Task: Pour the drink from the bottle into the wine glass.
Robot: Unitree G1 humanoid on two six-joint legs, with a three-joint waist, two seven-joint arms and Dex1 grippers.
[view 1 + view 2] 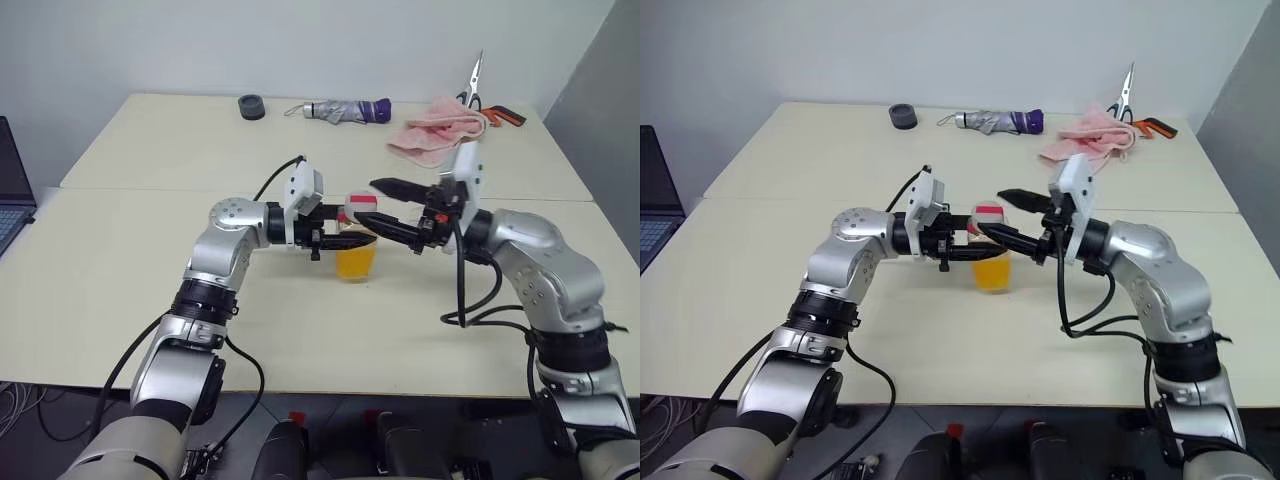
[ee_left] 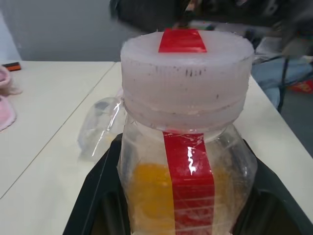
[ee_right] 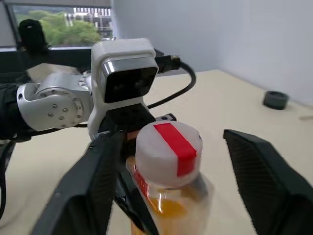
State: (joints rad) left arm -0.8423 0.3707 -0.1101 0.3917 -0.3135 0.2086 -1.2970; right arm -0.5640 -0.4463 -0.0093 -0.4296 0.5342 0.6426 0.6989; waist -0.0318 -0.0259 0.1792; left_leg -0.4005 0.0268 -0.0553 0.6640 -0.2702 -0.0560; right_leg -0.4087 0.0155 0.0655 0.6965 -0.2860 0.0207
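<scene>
- Left claw (image 1: 345, 238) sits just left of centre in the left eye view, its black fingers closed tight on the bottle (image 1: 357, 238) — the grip is on the clear body below the cap.
- Seen from the left wrist, the bottle stands upright between those fingers, its white cap (image 2: 186, 81) with a red strip on top and a red stripe running down the front.
- Orange-yellow drink (image 1: 356, 262) fills the lower part of the bottle; the base hangs low over the tabletop (image 1: 150, 290), and I cannot tell whether it touches.
- Right claw (image 1: 385, 206) comes in from the right of the frame with its fingers spread wide — one above the cap, one beside the bottle's shoulder — and it holds nothing.
- From the right wrist, the cap sits in the gap between the two open fingers (image 3: 266, 169), clear of both.
- Left arm reaches in from the lower left, forearm level, claw pointing toward the right of the frame.
- Right arm bends in from the lower right, its wrist turned so the claw points toward the left of the frame.
- A clear wine glass (image 2: 100, 127) shows in the left wrist view on the tabletop behind the bottle, blurred.
- Along the top of the left eye view lie a black ring (image 1: 251, 106), a folded umbrella (image 1: 347, 110), a pink cloth (image 1: 437, 133) and scissors (image 1: 472, 83).
</scene>
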